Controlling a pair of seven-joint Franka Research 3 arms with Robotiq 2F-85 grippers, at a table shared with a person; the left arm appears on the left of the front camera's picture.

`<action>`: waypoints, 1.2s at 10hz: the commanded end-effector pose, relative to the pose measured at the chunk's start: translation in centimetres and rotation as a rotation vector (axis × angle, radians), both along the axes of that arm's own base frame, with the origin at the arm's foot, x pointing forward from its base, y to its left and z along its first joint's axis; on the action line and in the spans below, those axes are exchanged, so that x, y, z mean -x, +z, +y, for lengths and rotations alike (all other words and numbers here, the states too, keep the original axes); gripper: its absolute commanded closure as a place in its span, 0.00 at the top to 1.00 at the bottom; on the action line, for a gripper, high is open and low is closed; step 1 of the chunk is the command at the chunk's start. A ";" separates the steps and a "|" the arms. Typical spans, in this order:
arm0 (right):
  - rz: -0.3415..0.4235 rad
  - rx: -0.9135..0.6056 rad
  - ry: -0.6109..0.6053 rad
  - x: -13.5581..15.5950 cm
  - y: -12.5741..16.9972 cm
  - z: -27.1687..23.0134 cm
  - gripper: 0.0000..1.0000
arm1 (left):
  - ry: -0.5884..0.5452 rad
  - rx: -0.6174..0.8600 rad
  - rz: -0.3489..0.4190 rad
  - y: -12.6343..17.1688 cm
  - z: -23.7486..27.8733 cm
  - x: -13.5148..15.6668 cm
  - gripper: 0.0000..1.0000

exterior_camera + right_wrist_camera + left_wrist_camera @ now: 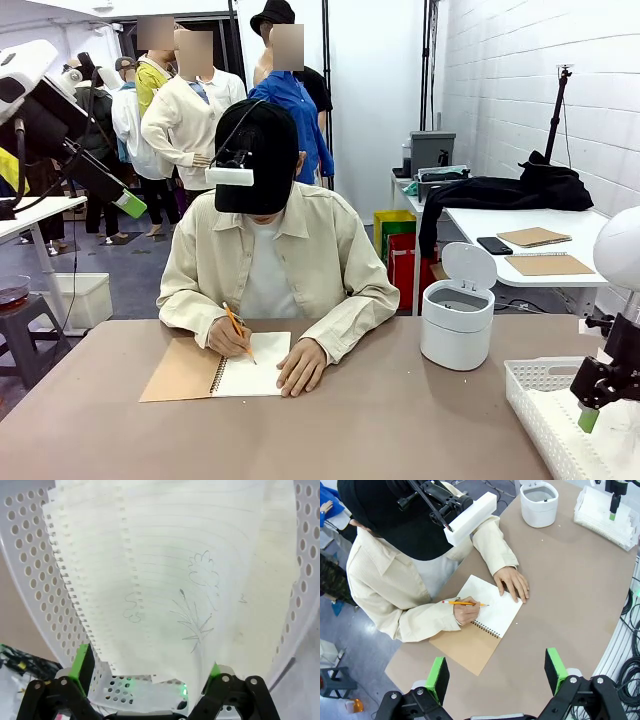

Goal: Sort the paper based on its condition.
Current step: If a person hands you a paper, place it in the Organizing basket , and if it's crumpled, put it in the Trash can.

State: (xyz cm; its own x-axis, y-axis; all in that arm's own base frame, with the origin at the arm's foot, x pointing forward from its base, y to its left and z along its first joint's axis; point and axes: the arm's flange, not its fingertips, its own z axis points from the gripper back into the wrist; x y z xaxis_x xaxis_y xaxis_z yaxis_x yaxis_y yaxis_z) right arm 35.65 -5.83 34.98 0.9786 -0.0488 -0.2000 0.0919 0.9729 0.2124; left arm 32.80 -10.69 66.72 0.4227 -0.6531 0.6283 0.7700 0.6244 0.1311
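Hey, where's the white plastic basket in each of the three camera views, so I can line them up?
Front view: basket at the table's lower right corner.
Left wrist view: basket at the top right edge.
Right wrist view: basket's perforated wall curves around the paper.
Shared landmark: the right gripper, poised over the basket.

paper [165, 570] white, lined, pencil sketches | basket [27, 580] white, perforated | notebook [185, 372] brown cover

paper [190, 580] in basket [30, 555], notebook [215, 368] left of bin [457, 320]
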 end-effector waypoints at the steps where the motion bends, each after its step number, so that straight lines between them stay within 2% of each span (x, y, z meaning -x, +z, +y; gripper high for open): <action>1: -0.062 0.013 -0.007 -1.5 1.9 -0.3 1.00 | 0.004 0.004 -0.002 0.1 0.0 -0.1 1.00; 3: -0.100 0.085 0.062 -1.7 5.0 -0.9 1.00 | 0.004 0.004 -0.002 0.1 0.0 -0.1 1.00; 4: -0.100 0.069 0.072 -1.9 5.5 -0.8 1.00 | 0.004 0.004 -0.002 0.1 0.0 -0.1 1.00; 5: -0.083 0.066 0.078 -2.1 5.0 -0.7 1.00 | 0.004 0.004 -0.002 0.1 0.0 -0.1 1.00; 7: 0.015 0.036 0.084 -2.0 3.0 -0.7 1.00 | 0.004 0.004 -0.002 0.1 0.0 -0.1 1.00; 8: 0.006 0.050 0.083 -1.9 3.2 -0.9 1.00 | 0.004 0.004 -0.002 0.1 0.0 -0.1 1.00; 12: -0.197 0.285 0.156 -2.1 10.3 -1.8 1.00 | 0.004 0.004 -0.002 0.1 0.0 -0.1 1.00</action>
State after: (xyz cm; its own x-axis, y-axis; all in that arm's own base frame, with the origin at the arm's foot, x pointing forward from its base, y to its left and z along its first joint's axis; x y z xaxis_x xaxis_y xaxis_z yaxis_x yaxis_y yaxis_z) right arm 37.96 -7.79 44.22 0.9965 0.0601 -0.0578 -0.0598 0.9982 0.0062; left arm 32.80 -10.69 66.72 0.4227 -0.6532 0.6282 0.7700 0.6244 0.1311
